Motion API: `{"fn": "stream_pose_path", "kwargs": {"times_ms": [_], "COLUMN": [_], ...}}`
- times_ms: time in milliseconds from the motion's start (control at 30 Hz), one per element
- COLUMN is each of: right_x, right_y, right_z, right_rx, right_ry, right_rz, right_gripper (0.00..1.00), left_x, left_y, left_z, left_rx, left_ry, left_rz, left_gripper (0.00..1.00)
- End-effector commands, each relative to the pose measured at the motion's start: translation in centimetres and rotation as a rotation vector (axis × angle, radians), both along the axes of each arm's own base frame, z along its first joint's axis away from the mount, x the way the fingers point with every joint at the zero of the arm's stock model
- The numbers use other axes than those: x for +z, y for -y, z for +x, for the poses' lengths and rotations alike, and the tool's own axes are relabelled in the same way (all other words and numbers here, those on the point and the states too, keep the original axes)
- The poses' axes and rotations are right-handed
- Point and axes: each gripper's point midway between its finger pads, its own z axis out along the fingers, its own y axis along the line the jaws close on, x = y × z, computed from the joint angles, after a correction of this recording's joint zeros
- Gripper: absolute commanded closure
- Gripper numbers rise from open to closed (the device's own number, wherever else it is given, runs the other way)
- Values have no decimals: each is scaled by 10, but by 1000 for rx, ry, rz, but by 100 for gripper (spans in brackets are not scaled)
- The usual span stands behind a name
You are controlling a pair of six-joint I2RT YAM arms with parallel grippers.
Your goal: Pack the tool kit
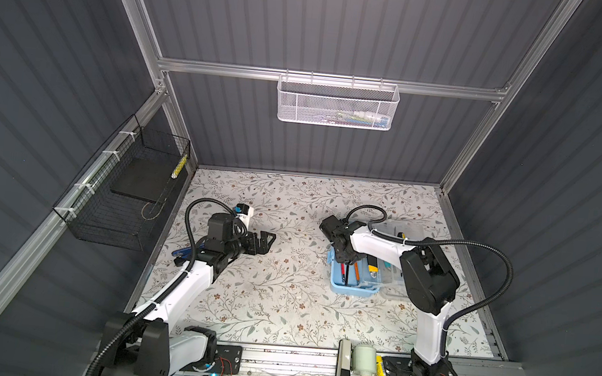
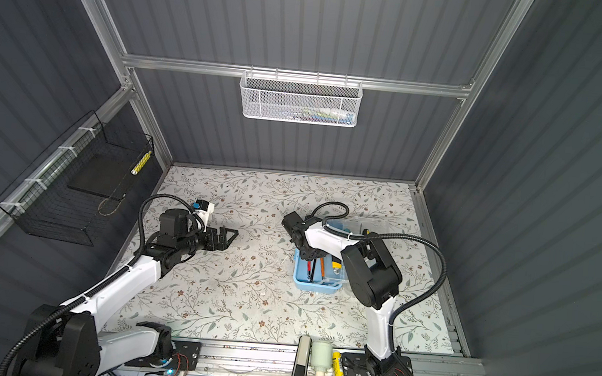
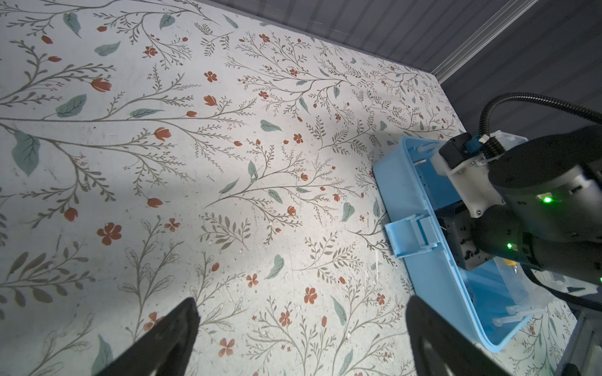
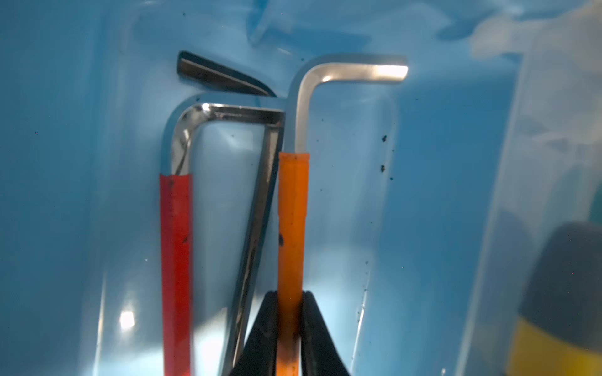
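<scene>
Three L-shaped steel hex keys (image 4: 257, 211) lie in the light-blue plastic tool kit (image 1: 353, 289), right side of the floral desk (image 1: 262, 298) — right claw (image 4: 289, 294) pinches the orange-sleeved key (image 4: 293, 211); left claw (image 3: 303, 302) gapes wide, empty.

Table (image 1: 280, 307) has a floral-print cover. The open light-blue tool kit (image 1: 353, 291) sits right of middle, and a blue-handled tool (image 1: 177, 251) lies at the left edge, half hidden.

Left fingers (image 3: 172, 341) spread wide, hovering well above the table (right fingers (image 4: 260, 335) pinched nearly together, pointing steeply down).
</scene>
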Motion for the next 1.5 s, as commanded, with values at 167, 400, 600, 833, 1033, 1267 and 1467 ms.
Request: {"fn": "stream_pose_path", "kwargs": {"times_ms": [167, 400, 600, 833, 1033, 1267, 1467], "right_x": [17, 70, 148, 187, 206, 206, 203], "right_y": [-1, -22, -16, 90, 155, 183, 183], "right_z": [3, 8, 5, -20, -52, -71, -73], "right_rx": [-28, 3, 33, -123, -251, -324, -314], "right_ry": [16, 107, 264, 420, 562, 606, 597], "right_rz": [28, 197, 419, 552, 620, 719, 759], "right_gripper": [66, 56, 47, 34, 29, 27, 25], "left_x": [-2, -8, -8, 0, -24, -62, -85], "left_y": [3, 16, 58, 135, 184, 206, 212], "left_z": [-5, -5, -3, 0, 5, 17, 24], "left_rx": [-25, -38, -104, -229, -283, -305, -291], "left_ry": [-5, -46, -49, -29, -89, -183, -233], "left_rz": [14, 42, 78, 83, 128, 203, 218], "left_gripper": [1, 1, 1, 0, 1, 1, 1]}}
